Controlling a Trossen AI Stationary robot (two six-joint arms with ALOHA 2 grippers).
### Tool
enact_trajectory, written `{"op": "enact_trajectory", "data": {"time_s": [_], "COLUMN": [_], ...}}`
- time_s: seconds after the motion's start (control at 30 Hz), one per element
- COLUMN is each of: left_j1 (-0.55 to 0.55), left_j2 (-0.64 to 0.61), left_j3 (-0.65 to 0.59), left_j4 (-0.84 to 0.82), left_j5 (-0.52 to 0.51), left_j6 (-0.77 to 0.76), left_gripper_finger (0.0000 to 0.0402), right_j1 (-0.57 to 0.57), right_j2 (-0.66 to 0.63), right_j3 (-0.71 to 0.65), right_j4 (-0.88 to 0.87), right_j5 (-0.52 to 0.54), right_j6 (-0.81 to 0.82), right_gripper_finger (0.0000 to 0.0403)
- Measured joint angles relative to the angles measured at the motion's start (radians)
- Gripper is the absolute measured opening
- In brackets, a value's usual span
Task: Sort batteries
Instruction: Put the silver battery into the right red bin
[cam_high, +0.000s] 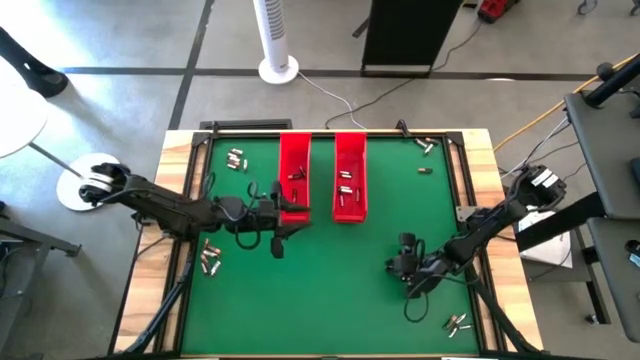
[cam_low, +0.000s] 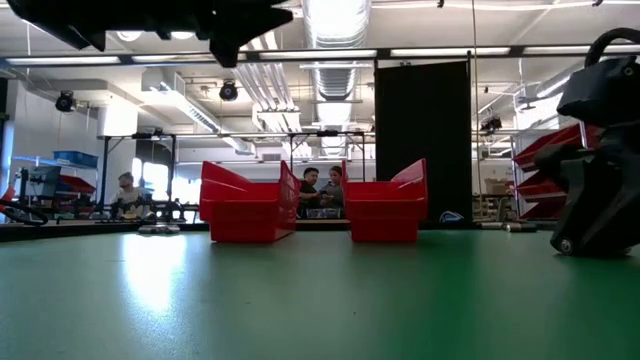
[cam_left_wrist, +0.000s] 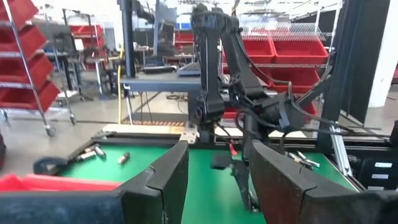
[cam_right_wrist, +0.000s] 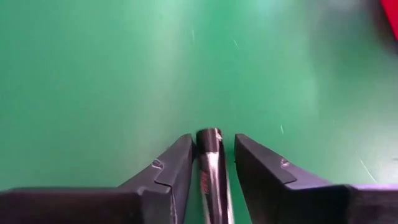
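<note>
Two long red trays (cam_high: 294, 178) (cam_high: 350, 175) sit side by side at the far middle of the green mat, each with a few batteries (cam_high: 346, 190) inside. More small silvery batteries lie in loose groups at the far left (cam_high: 236, 158), near left (cam_high: 210, 258), far right (cam_high: 427, 145) and near right (cam_high: 458, 322). My left gripper (cam_high: 285, 208) (cam_left_wrist: 217, 180) hovers open at the near end of the left tray, with nothing between its fingers. My right gripper (cam_high: 405, 258) (cam_right_wrist: 211, 158) is low over the mat at the near right, part open around one battery (cam_right_wrist: 210, 168). My right gripper has a single silvery battery with a dark end (cam_right_wrist: 209, 138) between its two parted fingers (cam_right_wrist: 177, 165). The battery lies along the fingers, its dark end level with their tips. It rests on the mat.
A dark frame and wooden border (cam_high: 180, 150) run round the mat. Open green mat (cam_high: 320, 290) lies between the two arms and in front of the trays. In the low view the trays (cam_low: 245, 205) (cam_low: 385, 205) stand mid-table, with people seated far behind.
</note>
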Motion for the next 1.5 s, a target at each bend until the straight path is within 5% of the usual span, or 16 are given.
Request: {"op": "enact_trajectory", "data": {"time_s": [0.33,0.77,1.03,1.5], "left_j1": [0.000,0.019,0.023,0.009], "left_j2": [0.192,0.103,0.095,0.000], "left_j3": [0.000,0.000,0.003,-0.013], "left_j4": [0.218,0.225,0.226,0.198], "left_j5": [-0.001,-0.008,-0.428,-0.482], "left_j6": [-0.057,0.043,0.027,0.246], "left_gripper_finger": [0.0149,0.0149,0.0149,0.0149], "right_j1": [0.000,0.000,0.000,-0.033], "right_j2": [-0.035,0.059,0.107,0.088], "right_j3": [-0.219,-0.268,-0.269,-0.225], "right_j4": [0.376,0.611,0.648,0.563], "right_j5": [-0.029,-0.024,-0.014,-0.057], "right_j6": [-0.012,-0.090,-0.061,-0.047], "right_gripper_finger": [0.0130,0.0105,0.0087,0.0053]}}
